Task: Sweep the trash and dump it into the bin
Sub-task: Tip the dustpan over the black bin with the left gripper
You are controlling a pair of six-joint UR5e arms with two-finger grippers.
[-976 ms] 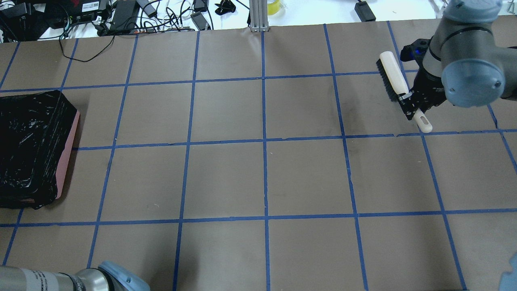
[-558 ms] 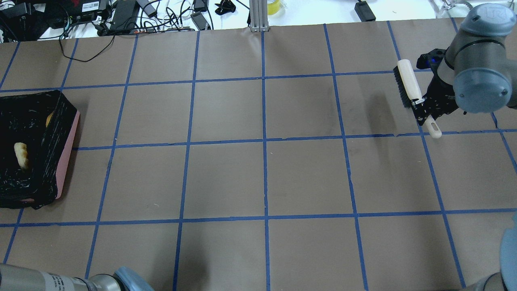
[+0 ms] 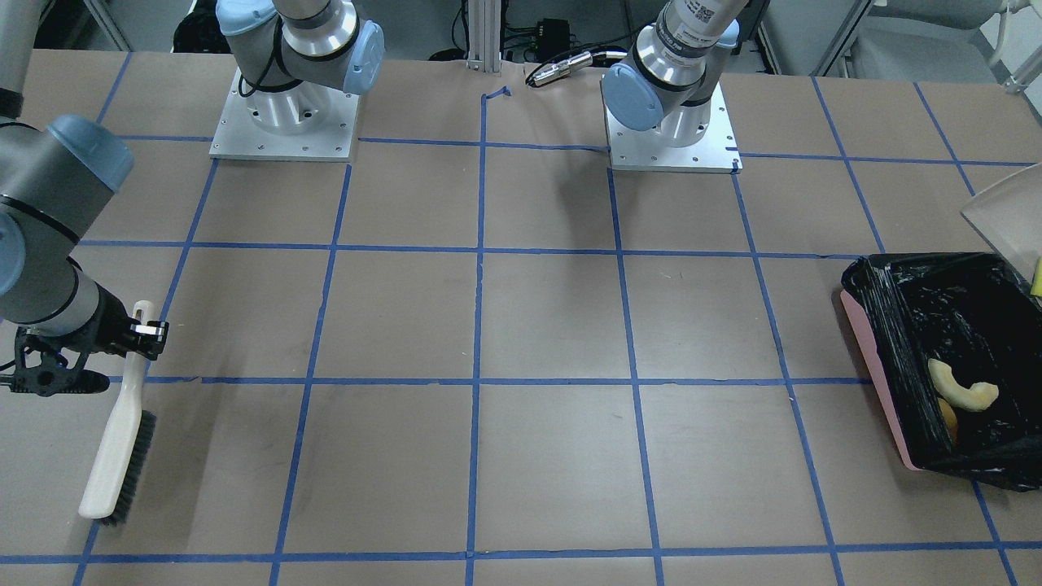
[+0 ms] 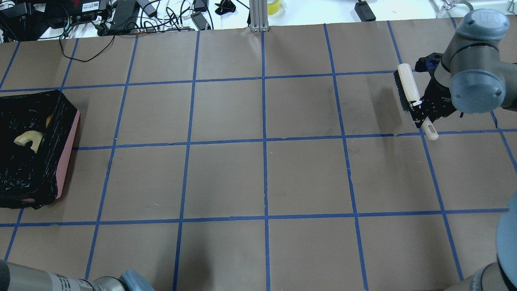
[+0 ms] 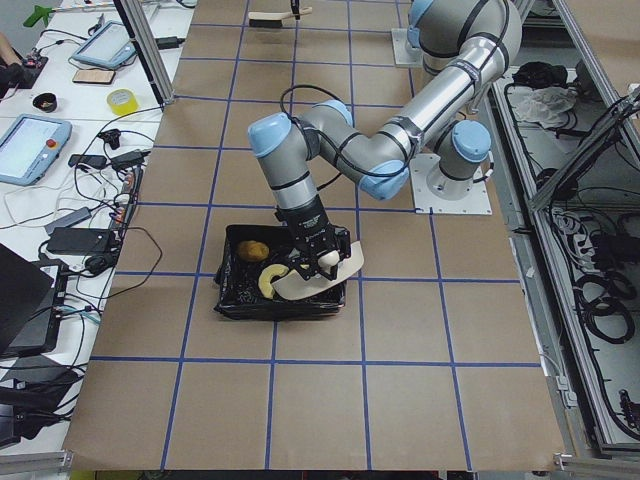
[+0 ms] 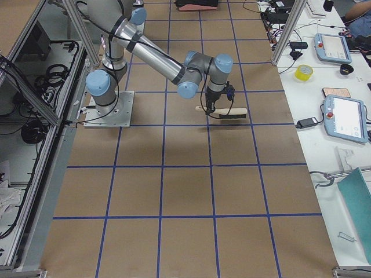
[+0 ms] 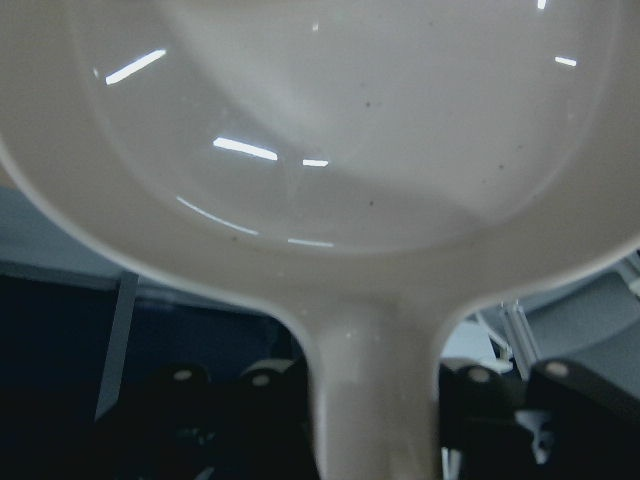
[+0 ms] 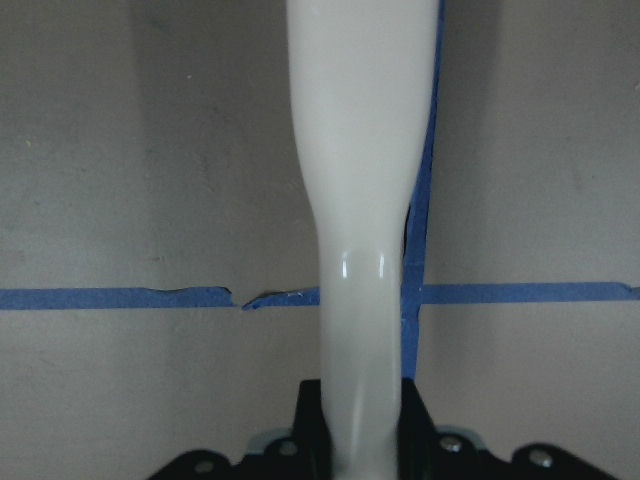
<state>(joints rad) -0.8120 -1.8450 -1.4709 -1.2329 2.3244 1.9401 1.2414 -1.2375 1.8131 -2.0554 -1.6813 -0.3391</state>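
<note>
Bin (image 4: 66, 153): robot's left end of tabletop (image 4: 262, 178); crescent (image 4: 28, 139) and potato piece (image 5: 256, 249) inside; dustpan (image 5: 320, 285) over it. Brush (image 4: 408, 87): far right.

overhead: rear, high, down; front: opposite side, steep; 2 sides: table (image 4: 307, 178) ends; 2 wrists: close; overhead+front share bin (image 4: 68, 149)

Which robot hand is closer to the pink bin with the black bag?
Left. The left gripper holds the dustpan right above the bin; the right gripper holds the brush far off on the other side.
</note>
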